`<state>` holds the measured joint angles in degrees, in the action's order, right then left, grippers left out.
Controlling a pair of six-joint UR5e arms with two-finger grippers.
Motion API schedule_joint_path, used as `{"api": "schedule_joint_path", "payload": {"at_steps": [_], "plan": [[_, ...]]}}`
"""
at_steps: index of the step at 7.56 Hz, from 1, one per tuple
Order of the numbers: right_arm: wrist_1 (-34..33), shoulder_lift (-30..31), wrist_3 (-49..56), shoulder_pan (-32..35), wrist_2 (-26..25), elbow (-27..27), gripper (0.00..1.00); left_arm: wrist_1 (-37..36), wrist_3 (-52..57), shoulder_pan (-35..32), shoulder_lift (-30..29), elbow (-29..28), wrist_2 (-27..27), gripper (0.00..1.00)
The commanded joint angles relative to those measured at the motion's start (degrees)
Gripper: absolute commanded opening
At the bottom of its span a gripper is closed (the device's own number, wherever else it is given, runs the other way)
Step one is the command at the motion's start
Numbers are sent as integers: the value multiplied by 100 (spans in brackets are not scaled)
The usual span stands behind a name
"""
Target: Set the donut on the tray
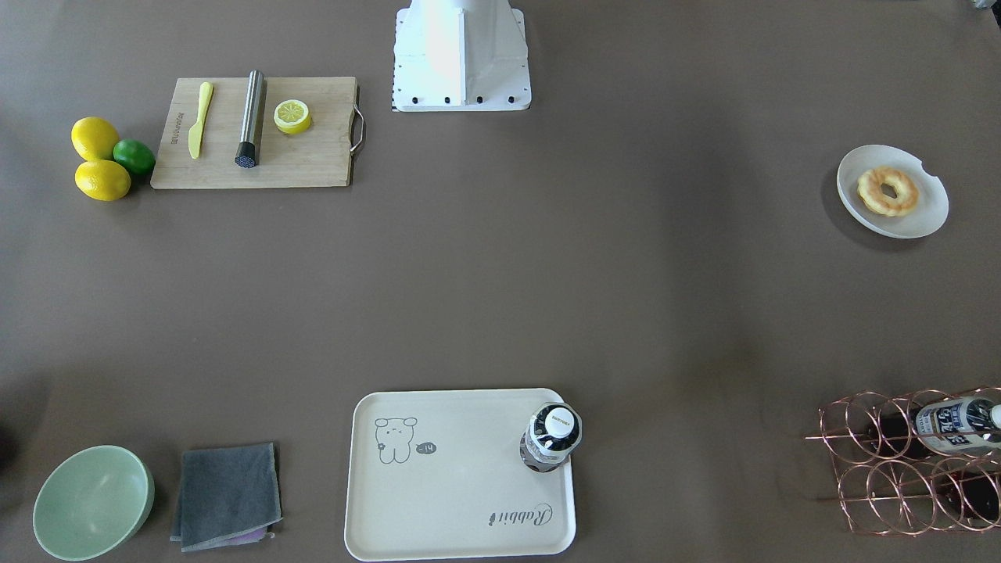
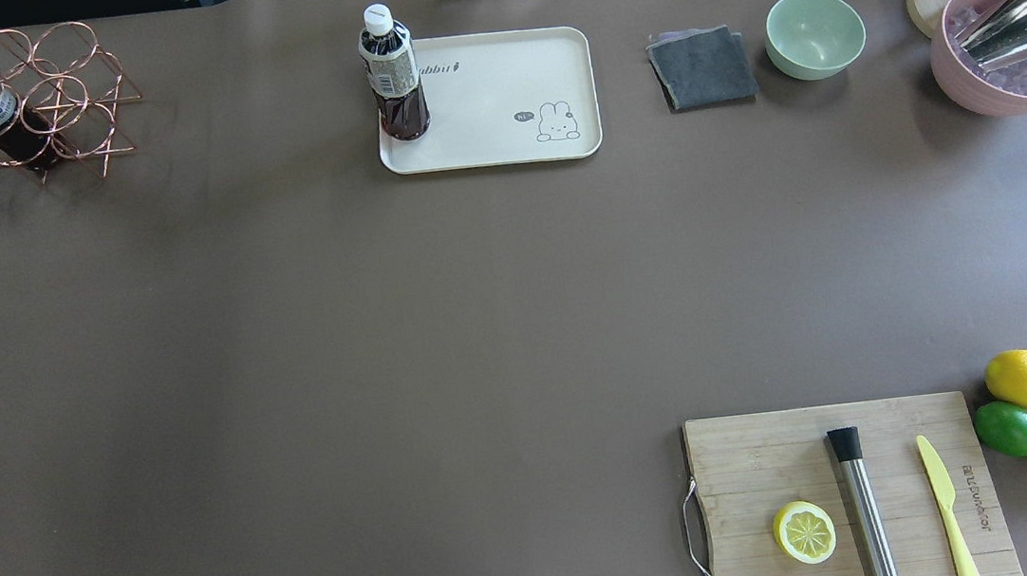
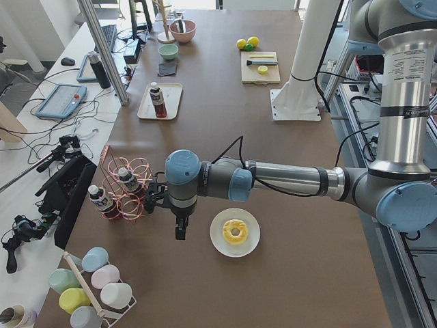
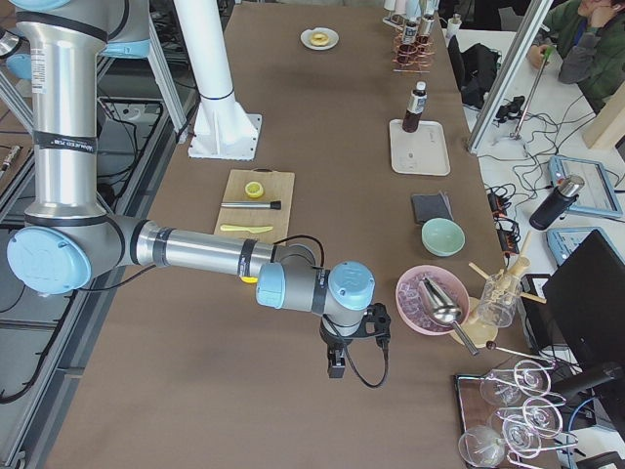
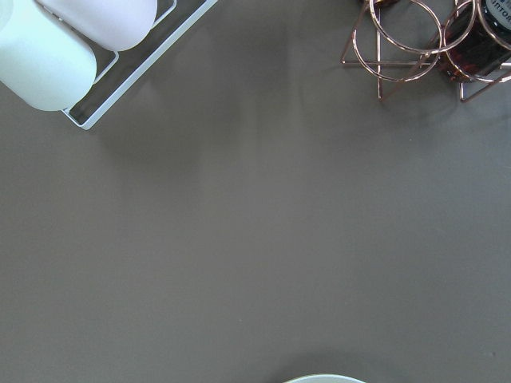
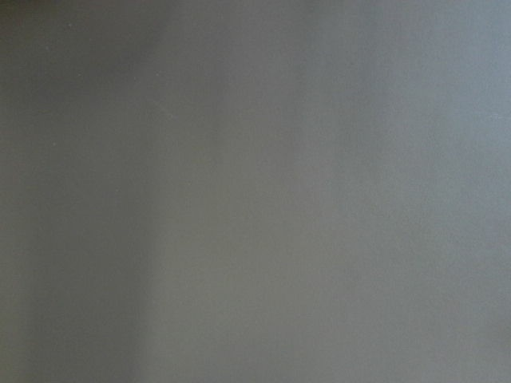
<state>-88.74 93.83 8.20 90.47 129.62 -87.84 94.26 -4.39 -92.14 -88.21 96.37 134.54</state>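
Seen from the table's left end, the left gripper (image 3: 179, 231) hangs just beside a white plate (image 3: 216, 236) (whether its fingers are spread or pressed together, I cannot tell). The donut (image 3: 235, 231) lies on that plate. Well beyond, the tray (image 3: 172, 96) carries an upright bottle (image 3: 158, 100). Farthest off, the right gripper (image 4: 335, 369) hangs over the table, and its state is equally unclear.
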Motion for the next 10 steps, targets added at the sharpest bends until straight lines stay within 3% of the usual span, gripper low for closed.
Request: {"api": "schedule_joint_path", "payload": {"at_steps": [1, 7, 8, 9, 10], "plan": [[6, 30, 6, 6, 2, -31, 100, 425, -1, 12, 189, -4, 2, 99], [-3, 91, -38, 32, 54, -480, 100, 462, -44, 118, 225, 39, -60, 99], [-12, 92, -55, 32, 55, -471, 100, 680, -19, 66, 268, 100, -51, 99], [-3, 170, -47, 119, 116, -488, 100, 1265, -27, -22, 739, 101, -25, 99], [-3, 179, -47, 381, 151, -480, 100, 1993, -53, -5, 630, -221, -7, 99]]}}
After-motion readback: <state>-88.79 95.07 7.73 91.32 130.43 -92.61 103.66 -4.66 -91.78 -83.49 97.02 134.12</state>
